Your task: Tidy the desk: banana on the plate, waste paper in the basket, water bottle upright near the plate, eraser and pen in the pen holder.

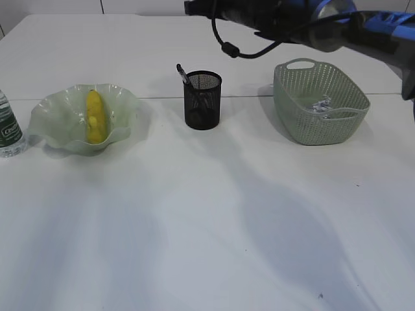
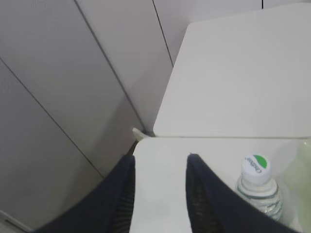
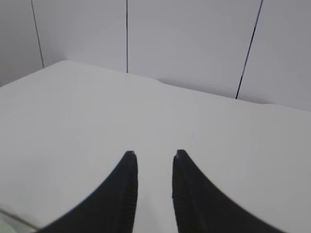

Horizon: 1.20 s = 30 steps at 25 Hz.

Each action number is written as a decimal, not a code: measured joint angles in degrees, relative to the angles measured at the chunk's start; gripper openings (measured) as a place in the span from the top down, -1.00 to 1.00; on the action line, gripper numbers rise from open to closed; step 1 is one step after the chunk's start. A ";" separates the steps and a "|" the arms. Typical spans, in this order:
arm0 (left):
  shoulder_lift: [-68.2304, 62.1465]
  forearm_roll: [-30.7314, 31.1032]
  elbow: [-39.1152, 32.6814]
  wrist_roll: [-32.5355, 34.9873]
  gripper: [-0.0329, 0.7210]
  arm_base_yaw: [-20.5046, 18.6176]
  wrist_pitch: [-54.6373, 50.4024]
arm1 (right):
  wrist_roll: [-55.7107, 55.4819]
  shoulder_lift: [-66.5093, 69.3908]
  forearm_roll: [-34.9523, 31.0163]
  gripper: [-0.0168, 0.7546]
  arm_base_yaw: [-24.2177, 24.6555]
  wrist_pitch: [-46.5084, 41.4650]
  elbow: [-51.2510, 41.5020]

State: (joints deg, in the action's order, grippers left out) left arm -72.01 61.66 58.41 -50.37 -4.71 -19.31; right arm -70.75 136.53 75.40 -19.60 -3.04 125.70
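You had the banana [image 1: 94,116] lying in the plate [image 1: 54,111] at the left of the bench [image 1: 194,214], with the water bottle [image 1: 8,129] upright just beside the plate at the left edge. The pen [image 1: 183,73] stood in the pen holder [image 1: 202,100] near the middle; whether the eraser was inside it could not be told. The waste paper [image 1: 321,105] sat in the basket [image 1: 295,110] on the right. Your left pincer [image 2: 160,160] hung partly open and empty high above the bench, short of the bottle. Your right pincer [image 3: 153,155] was narrowly parted, holding nothing, above bare bench.
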 joint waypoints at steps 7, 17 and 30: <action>2.07 -0.34 6.65 -0.36 0.27 0.00 2.09 | -1.43 -5.39 0.00 0.46 0.00 -2.76 0.00; 7.58 -6.06 14.81 -0.47 0.27 0.00 4.46 | 3.52 -12.60 -4.66 0.46 -0.11 -15.80 0.00; 15.25 -23.45 16.18 21.28 0.27 0.00 -15.35 | 22.39 -19.74 -13.16 0.46 -8.89 -33.70 0.00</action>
State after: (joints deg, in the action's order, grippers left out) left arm -56.76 38.21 74.59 -29.09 -4.71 -34.66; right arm -48.36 116.80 62.24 -28.49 -36.75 125.70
